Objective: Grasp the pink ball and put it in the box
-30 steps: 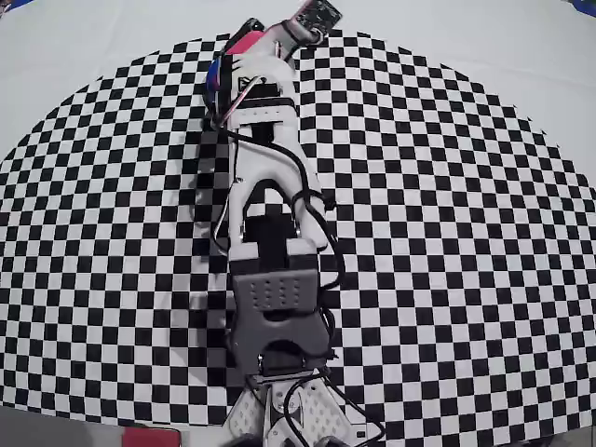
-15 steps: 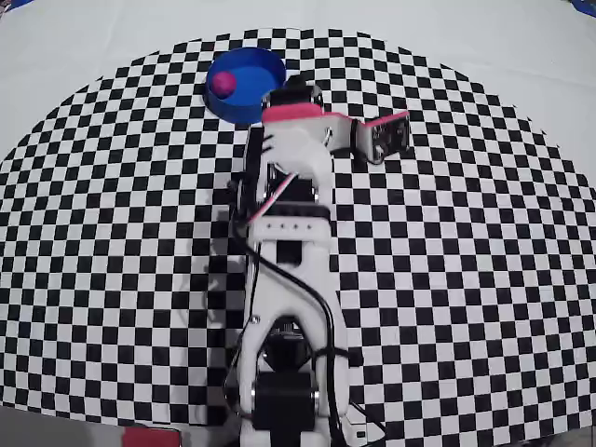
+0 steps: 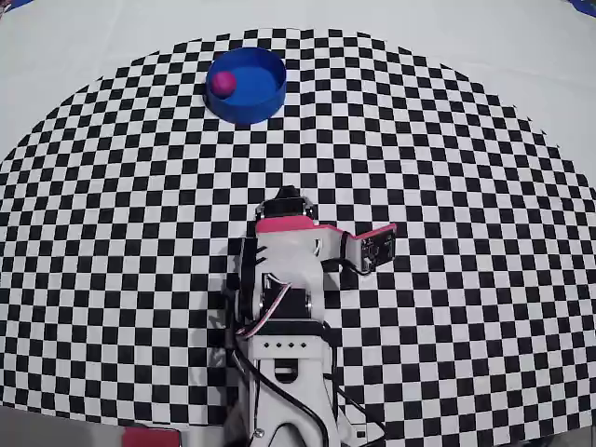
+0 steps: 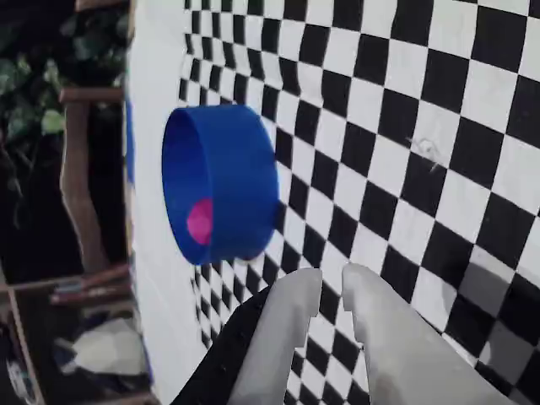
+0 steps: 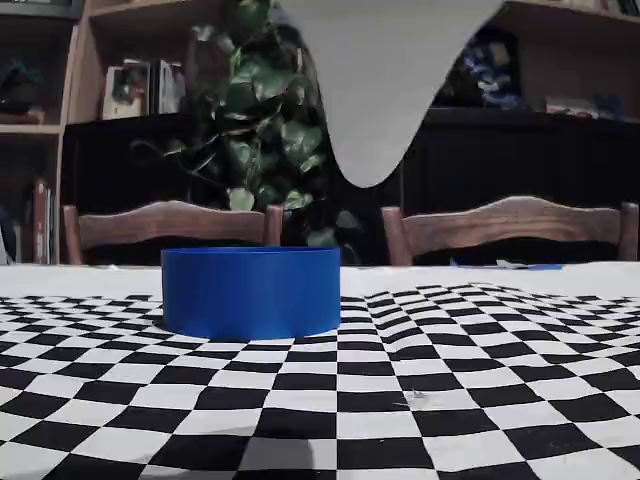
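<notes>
The pink ball point(image 3: 222, 83) lies inside the blue box point(image 3: 264, 101), against its left wall in the overhead view. The wrist view shows the ball point(image 4: 199, 221) through the box's open top, with the box point(image 4: 232, 177) well ahead of the fingers. In the fixed view the box point(image 5: 250, 290) hides the ball. My gripper point(image 4: 331, 278) is empty, its pale fingers point(image 4: 291, 325) nearly together with a thin gap. In the overhead view the gripper point(image 3: 289, 200) is pulled back over the folded arm, far from the box.
The checkered cloth point(image 3: 447, 186) covers the table, with a white border point(image 3: 93, 28) beyond it. Chairs point(image 5: 170, 225) and shelves with a plant point(image 5: 260, 130) stand behind the table. A pale blurred shape point(image 5: 380, 80) hangs from the top of the fixed view.
</notes>
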### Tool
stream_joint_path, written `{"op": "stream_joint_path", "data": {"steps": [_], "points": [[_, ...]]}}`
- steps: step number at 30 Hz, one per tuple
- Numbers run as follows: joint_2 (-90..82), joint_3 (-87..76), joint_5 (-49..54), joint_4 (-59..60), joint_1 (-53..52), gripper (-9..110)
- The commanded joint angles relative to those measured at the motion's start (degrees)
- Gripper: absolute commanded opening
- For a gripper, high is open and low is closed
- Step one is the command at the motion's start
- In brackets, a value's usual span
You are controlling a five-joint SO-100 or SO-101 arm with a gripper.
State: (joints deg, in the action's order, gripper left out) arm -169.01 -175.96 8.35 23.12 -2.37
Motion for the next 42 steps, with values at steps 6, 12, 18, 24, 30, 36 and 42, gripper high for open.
{"op": "stream_joint_path", "data": {"steps": [6, 12, 18, 24, 30, 36, 42], "points": [[-12.4, -2.4, -0.7, 13.9, 0.2, 0], [-16.9, -2.4, -1.0, 22.1, 0.3, 0], [-17.3, -2.4, -1.0, 23.1, 0.2, 0], [-17.3, -2.4, -1.1, 23.3, -0.3, 0], [-17.3, -2.4, -1.2, 23.3, -0.3, 0], [-17.3, -2.4, -1.2, 23.3, 0.0, 0], [-17.3, -2.4, -1.1, 23.3, 0.1, 0]]}}
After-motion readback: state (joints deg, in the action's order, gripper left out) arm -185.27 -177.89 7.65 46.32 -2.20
